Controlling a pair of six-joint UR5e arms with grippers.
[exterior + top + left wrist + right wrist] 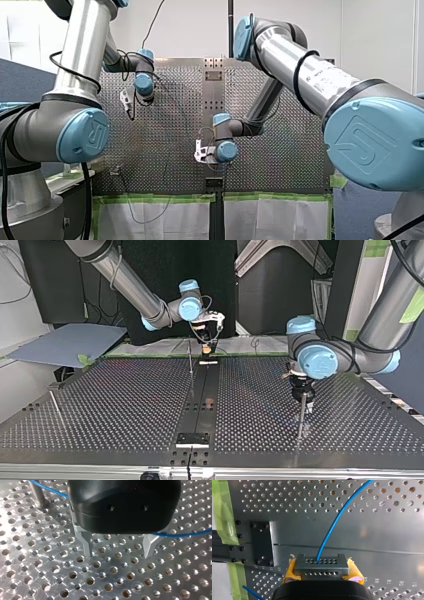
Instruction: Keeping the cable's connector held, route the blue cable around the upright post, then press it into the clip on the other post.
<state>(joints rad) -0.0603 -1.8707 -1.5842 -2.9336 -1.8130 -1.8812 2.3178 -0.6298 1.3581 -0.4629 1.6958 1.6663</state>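
Blue cable (332, 530) is rising out of the metal connector (322, 563), which my right gripper (322, 571) is clamping between its yellow pads (355, 573). This is happening near the middle of the tabletop (367, 537) edge closest to the arms, beside a black plate (262, 543). From the connector the cable is arcing away over the perforated surface. In the left wrist view it is running close by an upright post (37, 492) and then passing out of sight behind my left gripper (118, 551). That gripper's metal fingers (86, 542) are standing apart, close over the holes, with nothing between their tips. Whether the cable is crossing higher up between them is hidden.

Judging from this, the routing step is under way and the left arm is preparing to take the cable. To do it well, the fingers should be straddling the cable and closing only lightly, so it is sliding rather than dragging. The right gripper should be holding firm, leaving enough slack that the sweep round the post is not tugging the connector. Which post is carrying the clip cannot be told.
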